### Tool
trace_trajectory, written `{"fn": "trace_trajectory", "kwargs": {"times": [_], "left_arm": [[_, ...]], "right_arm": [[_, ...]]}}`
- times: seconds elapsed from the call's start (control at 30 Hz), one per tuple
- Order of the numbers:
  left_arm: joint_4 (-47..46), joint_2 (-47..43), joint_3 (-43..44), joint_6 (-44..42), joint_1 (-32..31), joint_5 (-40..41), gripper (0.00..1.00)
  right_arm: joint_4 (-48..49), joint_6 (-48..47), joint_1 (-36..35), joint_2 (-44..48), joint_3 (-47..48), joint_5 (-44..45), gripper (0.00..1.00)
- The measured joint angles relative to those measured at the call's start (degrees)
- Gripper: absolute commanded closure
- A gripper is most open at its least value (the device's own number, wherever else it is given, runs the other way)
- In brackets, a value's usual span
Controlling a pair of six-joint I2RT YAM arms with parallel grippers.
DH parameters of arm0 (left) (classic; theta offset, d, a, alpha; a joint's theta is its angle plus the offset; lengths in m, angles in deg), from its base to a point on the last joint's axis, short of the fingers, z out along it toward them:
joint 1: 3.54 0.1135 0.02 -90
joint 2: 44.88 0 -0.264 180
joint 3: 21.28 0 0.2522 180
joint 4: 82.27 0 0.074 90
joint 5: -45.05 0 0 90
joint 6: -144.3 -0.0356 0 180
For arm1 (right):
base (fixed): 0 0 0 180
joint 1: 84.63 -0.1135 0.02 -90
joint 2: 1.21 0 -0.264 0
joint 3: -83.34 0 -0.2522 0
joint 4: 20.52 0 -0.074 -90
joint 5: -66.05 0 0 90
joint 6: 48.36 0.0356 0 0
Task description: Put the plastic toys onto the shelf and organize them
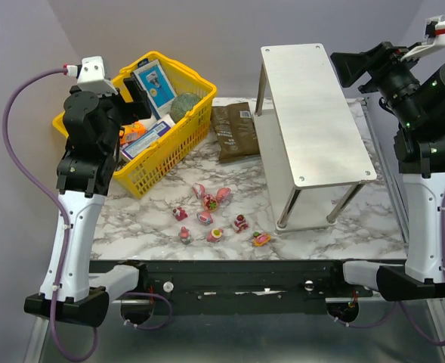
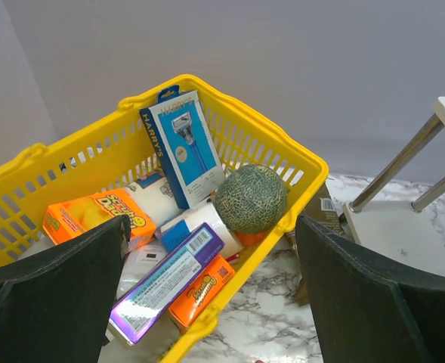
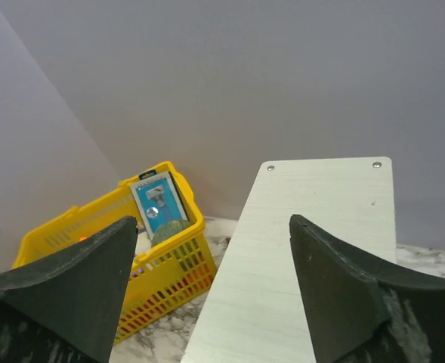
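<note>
**While the Toys Wait on the Marble, Both Arms Hang High**

With nothing yet on the shelf [image 1: 313, 113], the two arms hover well above the surface [image 1: 146, 215], both sets of jaws spread wide and empty. The left arm [image 1: 86, 144] looks down into the yellow basket [image 1: 162, 160] of groceries; the right arm [image 1: 426, 106] looks along the shelf's top board. The toys [image 1: 214, 215], about nine small pink and red figures, lie in a loose cluster on the surface between basket and shelf, near the front edge and close to the shelf's front legs.

The step in hand appears to be the first pick. It is likely best done by starting at the cluster's rim: the yellow-and-pink toy [image 1: 261, 240] and the red one [image 1: 241, 223] sit nearest the shelf and apart from the rest, within the right arm's side. A straight descent from above, jaws narrowed beforehand so they straddle one figure only, should keep the neighbours from being scattered. The figures are tiny and probably light, so a gentle pinch across the body should do. Setting the first toy at the top board's far end, then working forward in a row, would leave room for the others and keep later placements from knocking earlier ones.
</note>
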Motion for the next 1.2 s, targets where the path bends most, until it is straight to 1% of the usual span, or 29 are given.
{"fn": "trace_trajectory", "kwargs": {"times": [0.03,0.4,0.53,0.63,0.7,0.8,0.9,1.07,1.2], "left_arm": [[0.0,-0.2,-0.5,-0.1,0.0,-0.2,0.01],[-1.3,-2.6,-5.6,-0.4,0.0,-1.2,0.01],[-1.4,-3.2,-6.5,-0.4,0.0,-1.9,0.01],[-1.5,-3.7,-7.1,-0.3,0.0,-2.9,0.01],[-1.4,-3.7,-7.1,-0.3,0.0,-3.8,0.01],[-0.3,-3.7,-7.1,0.2,0.0,-5.7,0.01],[1.6,-3.5,-7.1,1.1,0.0,-7.4,0.01],[4.0,-3.4,-7.3,2.8,0.0,-9.5,0.01],[5.7,-4.5,-8.5,4.1,0.0,-8.6,0.01]], "right_arm": [[-0.2,0.1,0.0,0.2,-0.1,0.1,0.00],[-1.6,-0.1,0.0,1.5,-1.1,0.2,0.00],[-3.6,-0.7,0.0,0.3,0.2,-2.5,0.00],[-5.9,-2.6,-2.4,-1.4,2.5,-3.8,0.00],[-7.6,-4.8,-6.9,-2.5,3.6,-3.6,0.00],[-9.7,-8.8,-17.0,-3.4,3.5,-2.1,0.00],[-10.5,-11.5,-25.4,-4.0,2.2,0.6,0.00],[-11.1,-14.7,-36.7,-6.4,-1.0,6.7,0.00],[-11.4,-17.0,-45.1,-10.5,-2.0,12.5,0.02]]}}
